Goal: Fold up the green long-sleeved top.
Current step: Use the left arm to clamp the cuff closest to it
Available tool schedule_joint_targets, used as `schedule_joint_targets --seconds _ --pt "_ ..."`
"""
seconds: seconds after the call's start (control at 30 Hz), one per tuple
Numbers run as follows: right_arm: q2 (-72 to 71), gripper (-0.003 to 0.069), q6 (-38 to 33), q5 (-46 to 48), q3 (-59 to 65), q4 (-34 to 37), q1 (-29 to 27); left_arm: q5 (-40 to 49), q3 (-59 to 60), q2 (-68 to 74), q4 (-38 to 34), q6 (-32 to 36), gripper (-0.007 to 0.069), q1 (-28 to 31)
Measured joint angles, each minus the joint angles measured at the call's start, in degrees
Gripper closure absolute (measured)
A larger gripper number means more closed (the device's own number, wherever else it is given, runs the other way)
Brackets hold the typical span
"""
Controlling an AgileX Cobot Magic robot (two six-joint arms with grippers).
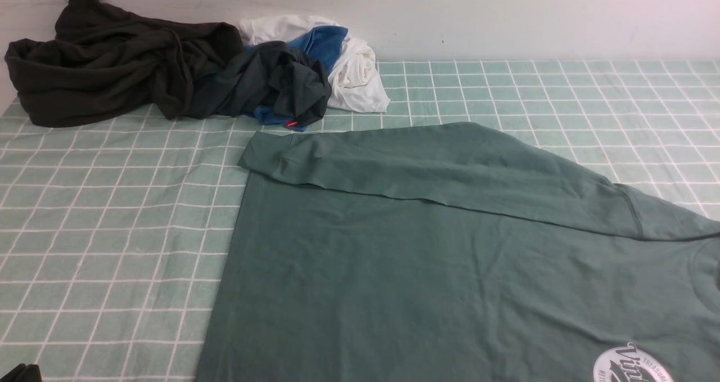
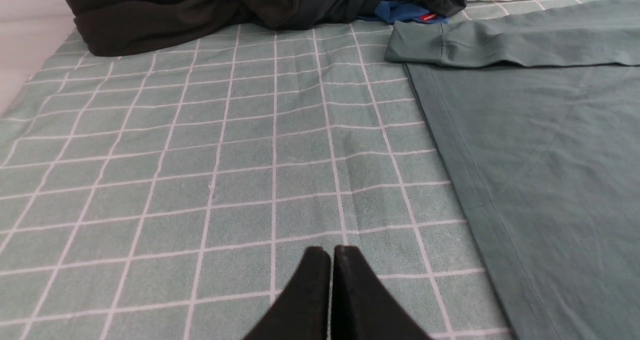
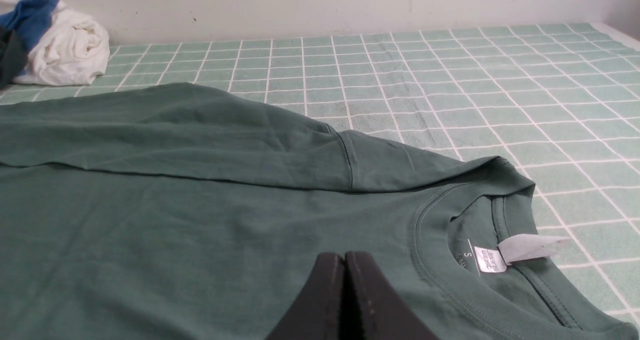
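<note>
My left jaws are pressed together, empty, over the checked counter (image 2: 200, 180); the green long-sleeved top (image 2: 550, 180) lies flat just beside them. My right jaws, likewise closed on nothing, hover above its chest, collar (image 3: 425, 240) near, sleeve (image 3: 200, 139) beyond.

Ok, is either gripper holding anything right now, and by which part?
Nothing is held. Both are shut and empty: left gripper over the checked cloth, right gripper over the green top.

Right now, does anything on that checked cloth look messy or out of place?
Only the far left corner: a heap of crumpled clothes, dark, blue and white, sits against the wall. The green long-sleeved top lies flat, one sleeve folded over it. Nothing looks torn or spilled.
</note>
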Motion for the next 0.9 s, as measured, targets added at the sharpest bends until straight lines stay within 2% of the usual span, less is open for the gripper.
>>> schedule_joint_targets --seconds 0.37,0.5,0.73,0.8,0.83,0.87,0.9 --pt "0.00 0.0673 0.02 0.00 0.00 0.00 0.00 -0.35 0.00 0.00 -0.75 0.00 0.0627 0.00" --pt "0.00 0.0673 0.02 0.00 -0.04 1.04 0.00 -1.93 0.28 0.00 -5.96 -0.45 0.0627 0.00" --pt "0.00 0.0673 0.02 0.00 -0.04 9.27 0.00 -7.33 0.46 0.00 -27.24 -2.93 0.0627 0.00" --pt "0.00 0.0673 0.48 -0.38 0.01 16.08 0.00 -9.55 0.46 0.00 -41.49 -5.35 0.0627 0.00" --pt "0.00 0.0673 0.55 -0.44 0.01 17.47 0.00 -9.70 0.46 0.00 -41.49 -5.35 0.0627 0.00" --pt "0.00 0.0673 1.60 -0.75 0.07 24.55 0.00 -10.92 0.46 0.00 -50.63 -5.69 0.0627 0.00" --pt "0.00 0.0673 2.30 -0.98 0.07 28.93 0.00 -11.24 0.46 0.00 -54.31 -5.48 0.0627 0.00"
